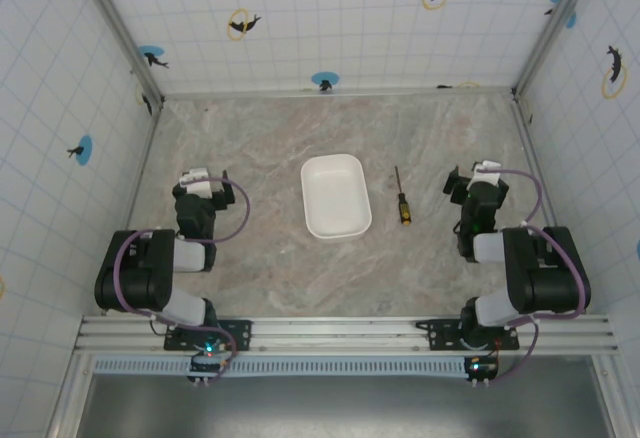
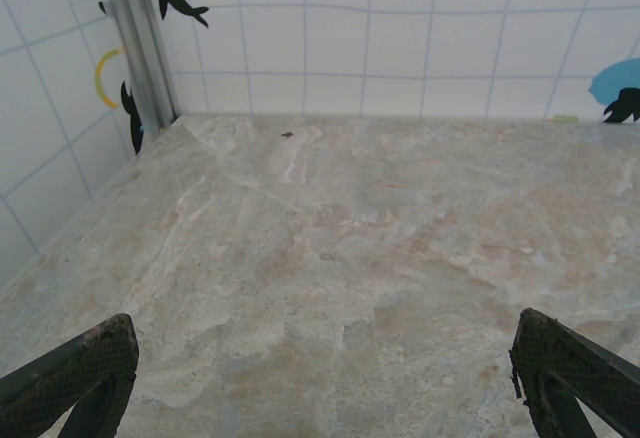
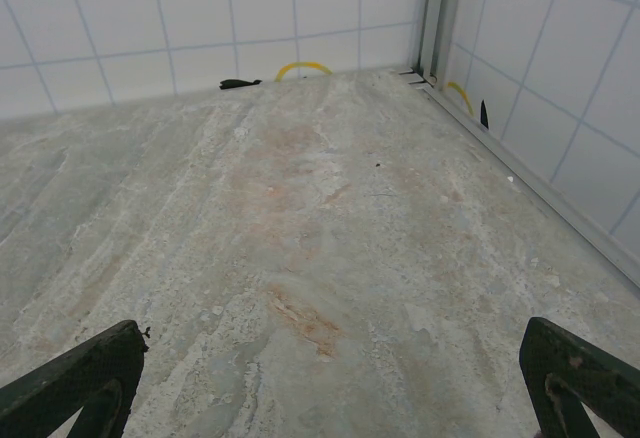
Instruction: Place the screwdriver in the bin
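The white bin (image 1: 335, 196) sits near the middle of the marble table, nothing inside it. Just right of it lies the screwdriver (image 1: 401, 198), thin dark shaft pointing away, orange-and-black handle toward the arms. My left gripper (image 1: 205, 180) rests well left of the bin; in its wrist view it (image 2: 325, 378) stands open over bare marble, fingertips (image 2: 85, 368) far apart. My right gripper (image 1: 475, 180) sits right of the screwdriver, apart from it. Its wrist view shows it (image 3: 335, 383) open, with nothing between the fingers (image 3: 575, 368).
Tiled walls with dolphin stickers close the table in at the back and both sides, with metal corner posts (image 1: 145, 73). A metal rail (image 1: 340, 333) runs along the near edge under both arm bases.
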Robot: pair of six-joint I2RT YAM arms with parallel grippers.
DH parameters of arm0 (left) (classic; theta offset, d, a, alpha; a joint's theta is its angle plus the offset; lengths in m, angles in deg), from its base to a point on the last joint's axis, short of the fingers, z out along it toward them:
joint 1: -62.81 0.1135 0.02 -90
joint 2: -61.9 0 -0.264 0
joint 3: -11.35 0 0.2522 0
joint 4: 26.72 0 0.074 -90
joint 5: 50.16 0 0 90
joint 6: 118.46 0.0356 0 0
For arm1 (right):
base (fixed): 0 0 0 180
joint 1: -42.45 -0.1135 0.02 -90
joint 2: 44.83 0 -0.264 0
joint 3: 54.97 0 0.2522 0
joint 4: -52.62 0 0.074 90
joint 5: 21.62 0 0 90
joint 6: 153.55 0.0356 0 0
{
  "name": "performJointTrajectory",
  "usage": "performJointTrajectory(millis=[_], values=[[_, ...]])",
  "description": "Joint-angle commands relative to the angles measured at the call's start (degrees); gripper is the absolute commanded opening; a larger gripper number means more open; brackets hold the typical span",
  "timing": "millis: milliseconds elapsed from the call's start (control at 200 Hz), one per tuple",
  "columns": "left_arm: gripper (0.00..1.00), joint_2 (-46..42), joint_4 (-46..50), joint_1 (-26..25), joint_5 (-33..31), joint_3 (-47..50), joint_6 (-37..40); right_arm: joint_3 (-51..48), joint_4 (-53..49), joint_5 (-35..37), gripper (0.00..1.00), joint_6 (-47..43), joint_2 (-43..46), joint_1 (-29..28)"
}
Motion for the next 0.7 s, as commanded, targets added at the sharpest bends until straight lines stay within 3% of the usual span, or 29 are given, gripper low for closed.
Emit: performJointTrajectory(millis=[0,130,240,355,521,631,696], values=[[0.98,0.71,-0.44,0.44,1.01,-1.02,0.77,0.67,1.34,1.52,0.99,-0.37,0.50,-0.54],[0.98,-0.25,0.44,0.44,0.98,-1.77,0.83,1.13,-1.35,5.34,0.99,-1.05,3.40,-2.16],[0.98,-6.28,17.33,0.33,0.34,-8.02,-0.03,3.85,-11.37,6.85,0.99,-1.02,9.37,-2.90],[0.98,-12.36,31.88,0.30,1.89,-14.02,-3.60,10.41,-29.79,4.09,0.99,0.59,16.47,-3.33],[0.98,-17.53,40.83,0.33,14.04,-17.82,-11.04,23.06,-55.26,-9.89,0.99,7.84,19.48,-3.52],[0.98,-17.57,42.32,0.23,23.12,-18.15,-17.34,29.95,-68.62,-21.99,0.99,11.08,16.03,-4.12],[0.98,-16.99,43.24,-0.40,26.84,-17.97,-19.09,33.21,-75.03,-25.12,0.99,12.35,12.95,-5.61]])
